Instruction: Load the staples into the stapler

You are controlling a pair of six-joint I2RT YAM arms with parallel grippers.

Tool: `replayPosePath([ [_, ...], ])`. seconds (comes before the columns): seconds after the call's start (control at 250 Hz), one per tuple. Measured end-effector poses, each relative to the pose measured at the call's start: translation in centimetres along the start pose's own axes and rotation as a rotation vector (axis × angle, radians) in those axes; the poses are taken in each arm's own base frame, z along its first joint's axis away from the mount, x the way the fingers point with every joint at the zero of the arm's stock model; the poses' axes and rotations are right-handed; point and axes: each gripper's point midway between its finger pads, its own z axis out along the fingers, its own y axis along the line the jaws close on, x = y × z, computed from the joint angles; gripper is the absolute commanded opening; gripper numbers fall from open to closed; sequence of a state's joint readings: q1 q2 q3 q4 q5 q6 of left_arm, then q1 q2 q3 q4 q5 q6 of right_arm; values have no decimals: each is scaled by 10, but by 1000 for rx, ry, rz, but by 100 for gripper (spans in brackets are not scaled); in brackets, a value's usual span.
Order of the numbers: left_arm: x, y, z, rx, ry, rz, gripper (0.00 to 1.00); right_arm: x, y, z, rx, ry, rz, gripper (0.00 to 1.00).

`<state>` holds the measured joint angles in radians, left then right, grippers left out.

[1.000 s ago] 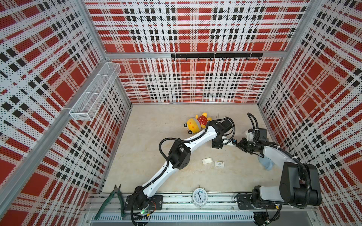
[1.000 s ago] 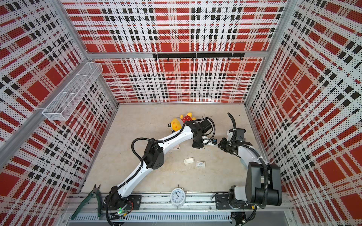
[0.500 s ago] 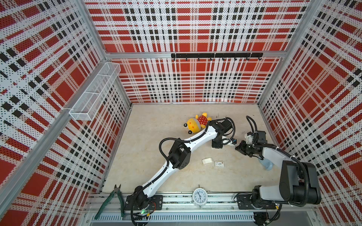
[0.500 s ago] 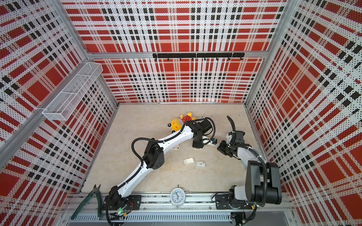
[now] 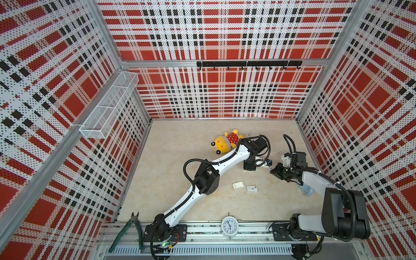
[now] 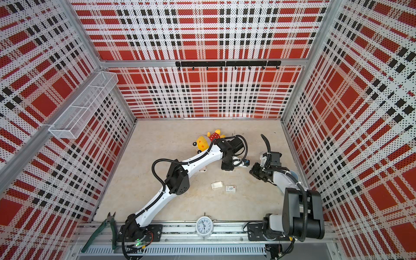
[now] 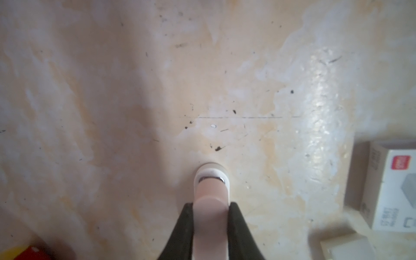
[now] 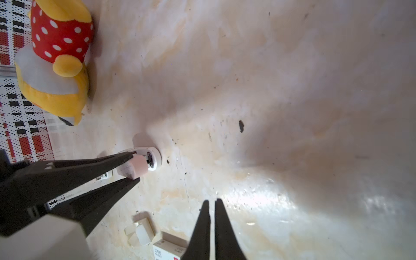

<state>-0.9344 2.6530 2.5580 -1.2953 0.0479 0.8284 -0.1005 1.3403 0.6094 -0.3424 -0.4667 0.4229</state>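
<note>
Left gripper (image 7: pixel 211 203) is gripping the pink stapler (image 7: pixel 211 186) on the surface (image 7: pixel 135 90), likely steadying it for loading; right gripper (image 8: pixel 211 201), closed and seemingly empty, is hovering near it.

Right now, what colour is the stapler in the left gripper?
Pale pink stapler with white base; clearest in left wrist view.

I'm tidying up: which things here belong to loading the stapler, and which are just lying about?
Job: stapler, in left tool; white box, probably staple packaging; opened carton beside it. Loose staples: none visible.
Lying about: plush toy; clock; pliers; wire basket.
</note>
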Motion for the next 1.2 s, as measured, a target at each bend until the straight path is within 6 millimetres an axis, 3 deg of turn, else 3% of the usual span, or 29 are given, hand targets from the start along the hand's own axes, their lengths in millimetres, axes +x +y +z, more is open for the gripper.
replayPosePath([
  [0.22, 0, 0, 3, 5, 9, 3, 6, -3, 5, -8, -10, -30, -8, 10],
  [0.536, 2, -1, 8, 10, 22, 10, 5, 8, -2, -5, 3, -4, 13, 10],
  [1.201, 1, -3, 14, 14, 26, 9, 6, 9, 0, -9, -3, -18, 6, 10],
])
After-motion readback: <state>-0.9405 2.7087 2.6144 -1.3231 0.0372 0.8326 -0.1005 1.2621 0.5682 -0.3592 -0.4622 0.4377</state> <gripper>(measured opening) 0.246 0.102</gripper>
